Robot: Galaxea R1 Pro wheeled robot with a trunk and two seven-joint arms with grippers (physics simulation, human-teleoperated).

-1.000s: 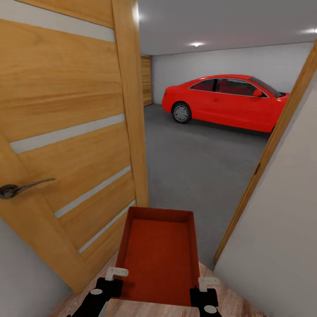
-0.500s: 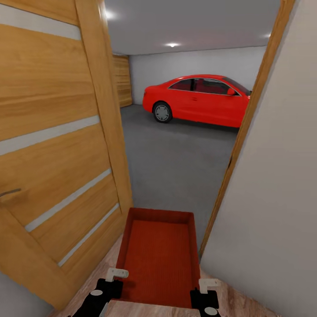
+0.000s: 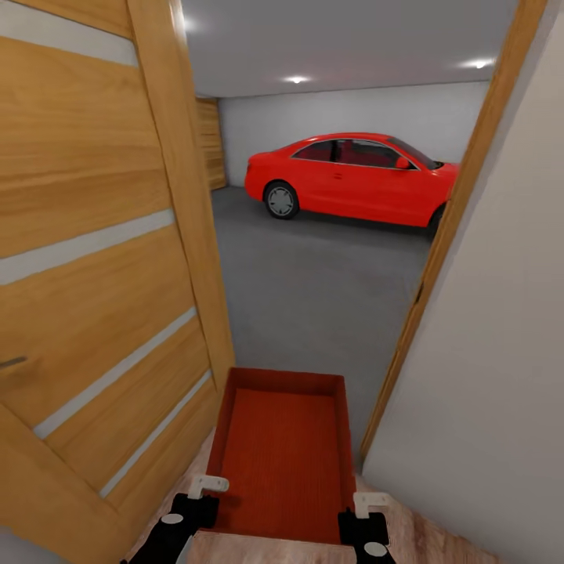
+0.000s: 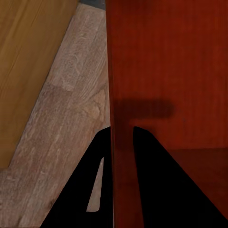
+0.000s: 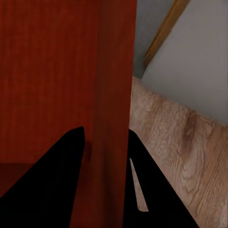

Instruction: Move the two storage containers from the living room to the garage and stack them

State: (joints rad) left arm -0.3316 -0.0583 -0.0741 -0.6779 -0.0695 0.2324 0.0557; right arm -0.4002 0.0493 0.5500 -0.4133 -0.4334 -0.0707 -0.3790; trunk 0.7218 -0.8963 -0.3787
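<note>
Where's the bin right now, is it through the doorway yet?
Not yet: in the head view the bin is held between both grippers over the wood flooring, its far end at the garage threshold, door on its left, white wall on its right.

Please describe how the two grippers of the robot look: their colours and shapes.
In the head view, the left gripper and the right gripper are alike: a blocky black body with a round pale grey disc on top and a small white bracket-shaped piece at the front. In the wrist views, the fingers are flat, matte black wedges that taper towards the tip. No cables or markings are visible.
</note>
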